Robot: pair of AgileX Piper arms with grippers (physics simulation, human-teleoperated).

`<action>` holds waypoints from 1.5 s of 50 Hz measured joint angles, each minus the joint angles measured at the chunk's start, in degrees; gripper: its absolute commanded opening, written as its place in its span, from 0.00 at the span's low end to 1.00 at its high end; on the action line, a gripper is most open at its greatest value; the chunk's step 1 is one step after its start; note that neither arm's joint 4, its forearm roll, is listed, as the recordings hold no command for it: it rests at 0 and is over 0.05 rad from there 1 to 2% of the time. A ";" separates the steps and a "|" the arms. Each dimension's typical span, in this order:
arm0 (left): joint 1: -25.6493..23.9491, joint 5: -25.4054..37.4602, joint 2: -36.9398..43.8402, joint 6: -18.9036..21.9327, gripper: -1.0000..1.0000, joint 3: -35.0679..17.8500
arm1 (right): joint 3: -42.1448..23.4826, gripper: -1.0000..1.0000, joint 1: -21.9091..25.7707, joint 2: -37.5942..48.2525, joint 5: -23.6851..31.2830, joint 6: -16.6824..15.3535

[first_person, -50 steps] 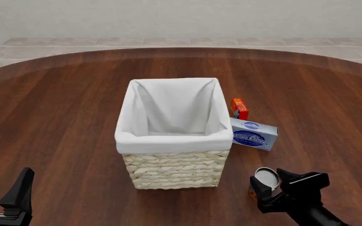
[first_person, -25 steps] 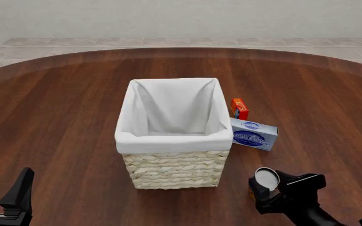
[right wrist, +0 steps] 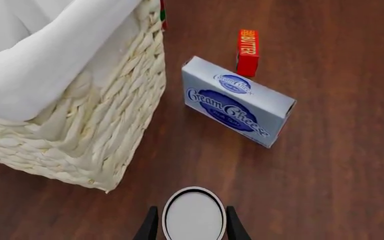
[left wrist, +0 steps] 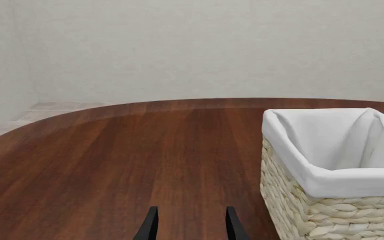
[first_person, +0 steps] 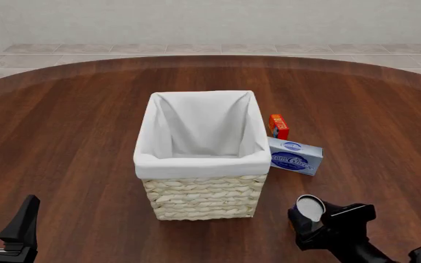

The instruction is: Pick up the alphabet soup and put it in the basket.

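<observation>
The alphabet soup (first_person: 311,208) stands upright on the table near the front right, just right of the basket's front corner; only its silver-white lid (right wrist: 193,215) shows clearly. My right gripper (first_person: 322,216) is open and sits low around the can, one finger on each side, as the right wrist view (right wrist: 192,227) shows. The basket (first_person: 203,163), woven straw with a white cloth lining, stands mid-table and holds nothing; one corner of it (right wrist: 45,65) lies just beyond the can. My left gripper (first_person: 2,218) hovers open at the front left, apart from the basket (left wrist: 325,180).
A blue-and-white cream cheese box (first_person: 295,155) (right wrist: 237,100) lies right of the basket, beyond the can. A small red-orange butter box (first_person: 278,126) (right wrist: 247,51) stands behind it, close to the basket's right side.
My right gripper has slid slightly forward and lower around the can. The can and the left arm have stayed in place.
</observation>
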 measured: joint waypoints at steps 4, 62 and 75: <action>0.00 0.00 0.00 0.00 1.00 0.00 | -0.01 1.00 -0.02 0.46 -0.36 0.01; 0.00 0.00 0.00 0.00 1.00 0.00 | 0.07 0.00 -0.99 -10.88 9.75 -3.12; 0.00 0.00 0.00 0.00 1.00 0.00 | -0.73 0.00 -0.58 -22.05 20.38 -4.16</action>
